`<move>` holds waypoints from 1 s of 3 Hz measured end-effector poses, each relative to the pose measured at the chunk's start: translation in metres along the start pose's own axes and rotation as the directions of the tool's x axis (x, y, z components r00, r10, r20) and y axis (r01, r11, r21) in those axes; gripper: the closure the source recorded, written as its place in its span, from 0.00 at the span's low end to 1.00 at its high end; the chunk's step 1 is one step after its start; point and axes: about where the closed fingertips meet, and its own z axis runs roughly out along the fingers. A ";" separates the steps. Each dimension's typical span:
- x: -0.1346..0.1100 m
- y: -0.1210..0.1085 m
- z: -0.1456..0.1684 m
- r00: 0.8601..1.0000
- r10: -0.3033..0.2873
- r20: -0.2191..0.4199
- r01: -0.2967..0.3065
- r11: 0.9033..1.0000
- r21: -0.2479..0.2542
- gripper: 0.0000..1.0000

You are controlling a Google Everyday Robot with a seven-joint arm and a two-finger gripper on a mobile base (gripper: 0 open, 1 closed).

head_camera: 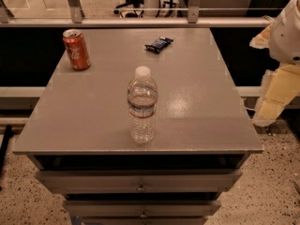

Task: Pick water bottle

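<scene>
The water bottle [142, 105] is clear ribbed plastic with a white cap and a pale label band with a red stripe. It stands upright near the front middle of the grey cabinet top [197, 102]. My gripper [272, 104] hangs at the right edge of the view, beyond the cabinet's right side and well to the right of the bottle. It holds nothing that I can see. The white arm [287, 32] rises above it.
A red soda can [77, 49] stands at the back left of the top. A dark snack wrapper [159, 44] lies at the back middle. Drawers [140, 182] sit below the front edge. A glass rail [140, 18] runs behind the cabinet.
</scene>
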 end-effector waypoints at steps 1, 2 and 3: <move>0.000 0.000 0.000 1.000 0.000 0.000 0.000 1.000 0.000 0.00; 0.002 -0.005 0.005 0.998 0.039 0.052 -0.038 0.999 -0.010 0.00; -0.005 -0.009 0.024 0.970 0.136 0.201 -0.129 0.990 -0.050 0.00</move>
